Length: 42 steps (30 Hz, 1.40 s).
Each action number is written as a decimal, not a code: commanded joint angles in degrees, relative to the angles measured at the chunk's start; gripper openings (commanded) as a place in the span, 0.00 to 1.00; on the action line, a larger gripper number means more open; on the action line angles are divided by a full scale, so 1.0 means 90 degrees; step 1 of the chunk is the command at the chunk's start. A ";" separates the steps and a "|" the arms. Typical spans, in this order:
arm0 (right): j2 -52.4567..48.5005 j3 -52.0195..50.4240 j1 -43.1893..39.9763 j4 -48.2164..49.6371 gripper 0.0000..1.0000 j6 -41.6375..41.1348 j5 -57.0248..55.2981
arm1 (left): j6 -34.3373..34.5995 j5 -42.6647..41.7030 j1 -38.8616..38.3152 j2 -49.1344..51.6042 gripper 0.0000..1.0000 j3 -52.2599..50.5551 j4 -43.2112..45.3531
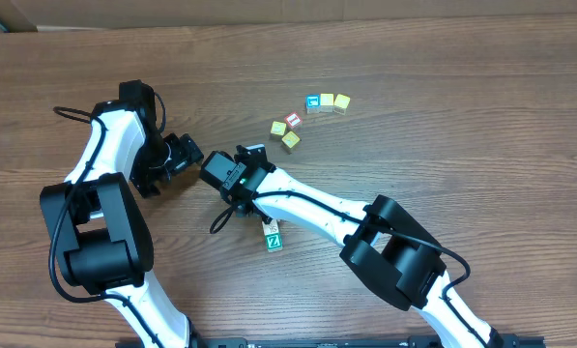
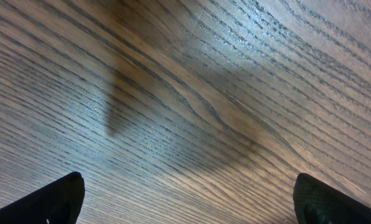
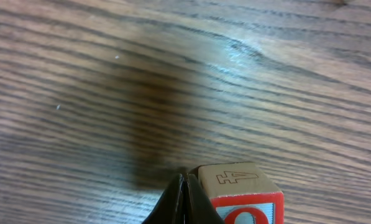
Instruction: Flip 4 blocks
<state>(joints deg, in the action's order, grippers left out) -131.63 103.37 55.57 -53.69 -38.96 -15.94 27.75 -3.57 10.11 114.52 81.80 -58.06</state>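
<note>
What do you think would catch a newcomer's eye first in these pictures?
Both arms converge mid-table: the left gripper gapes wide over bare wood, while the right gripper is shut, its tips right beside a red-framed block. Behind them sit a row of three cubes and a loose trio. A green Z block lies by the right arm.

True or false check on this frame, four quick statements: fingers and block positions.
1. The left fingers stand wide open over bare table. True.
2. The right fingers grip the red-framed block. False: they are shut, and the block sits beside them, not between them.
3. The green Z block lies close by the right arm. True.
4. The green Z block sits among the yellow cubes. False: those lie farther off, in two groups.
</note>
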 commanded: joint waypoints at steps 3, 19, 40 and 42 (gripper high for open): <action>-0.0022 -0.0012 -0.0075 -0.0051 0.04 -0.0039 -0.0114 | 0.0017 0.0068 -0.0053 -0.0036 1.00 0.0061 0.0007; 0.0126 0.1642 -0.0682 -0.0896 0.04 0.0282 0.1256 | 0.0017 0.0068 -0.0053 -0.0036 1.00 0.0061 0.0007; 0.0075 -0.0236 -0.2147 -0.0809 0.04 0.0136 0.2973 | 0.0017 0.0068 -0.0053 -0.0034 1.00 0.0061 0.0007; 0.0078 -0.0240 -0.2042 -0.0670 0.04 0.0134 0.2975 | 0.0017 0.0068 -0.0053 -0.0036 1.00 0.0061 0.0007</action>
<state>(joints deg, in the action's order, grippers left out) -131.31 102.35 35.03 -61.30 -37.52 8.95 27.75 -3.55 10.11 114.52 81.80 -58.04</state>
